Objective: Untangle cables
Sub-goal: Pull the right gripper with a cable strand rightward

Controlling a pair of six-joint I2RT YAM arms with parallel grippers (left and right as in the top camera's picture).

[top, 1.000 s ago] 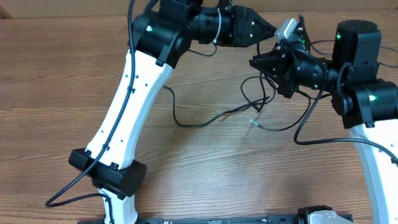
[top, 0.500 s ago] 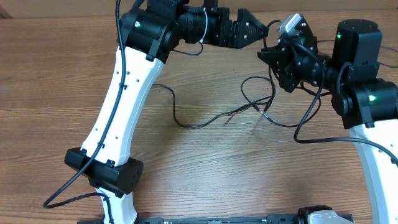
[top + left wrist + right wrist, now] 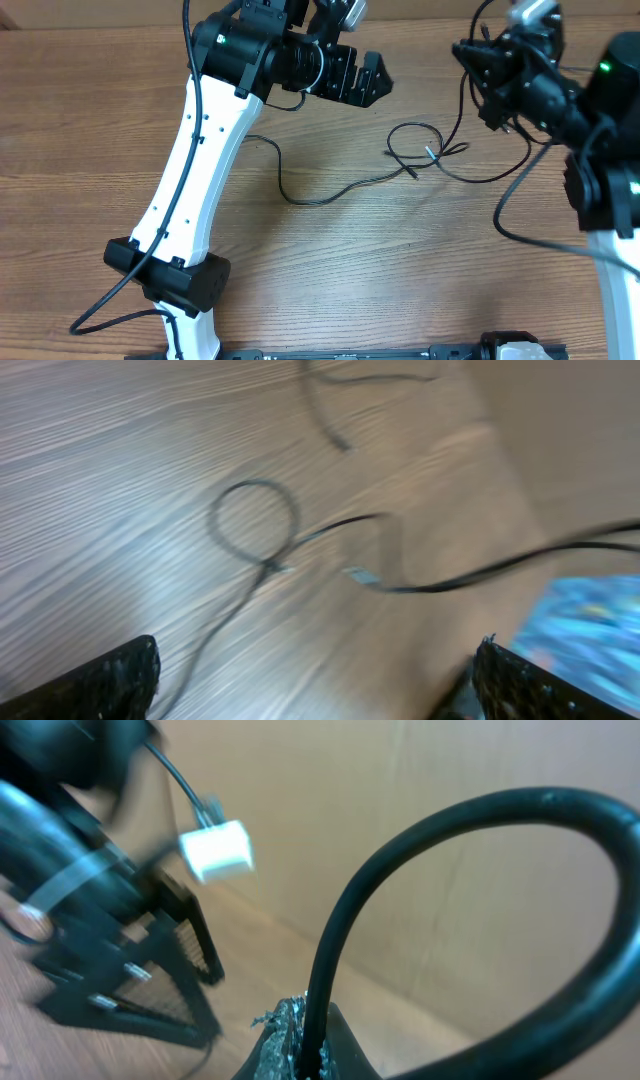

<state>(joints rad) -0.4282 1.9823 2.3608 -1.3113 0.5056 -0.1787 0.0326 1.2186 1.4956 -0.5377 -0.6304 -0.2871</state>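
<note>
Thin black cables (image 3: 330, 190) lie loosely on the wooden table (image 3: 100, 120), with a small loop (image 3: 415, 130) and a plug end (image 3: 430, 153) near the middle. My left gripper (image 3: 372, 80) hovers open and empty at the back, left of the loop. The left wrist view shows the loop (image 3: 255, 520) and a cable (image 3: 480, 570) below its spread fingers (image 3: 110, 680). My right gripper (image 3: 472, 62) is raised at the back right and shut on a cable. The right wrist view shows that cable (image 3: 480, 810) pinched between the fingertips (image 3: 300, 1040) and arching overhead.
Both arm bases stand at the front, the left one (image 3: 170, 280) on the near left. A thicker black arm cable (image 3: 120, 300) trails off the left base. A cardboard wall (image 3: 400, 840) rises behind the table. A white camera is mounted on the left arm.
My left gripper opened, let go and drew back to the left. My right gripper lifted up and to the right with its cable, and the bunch on the table spread out.
</note>
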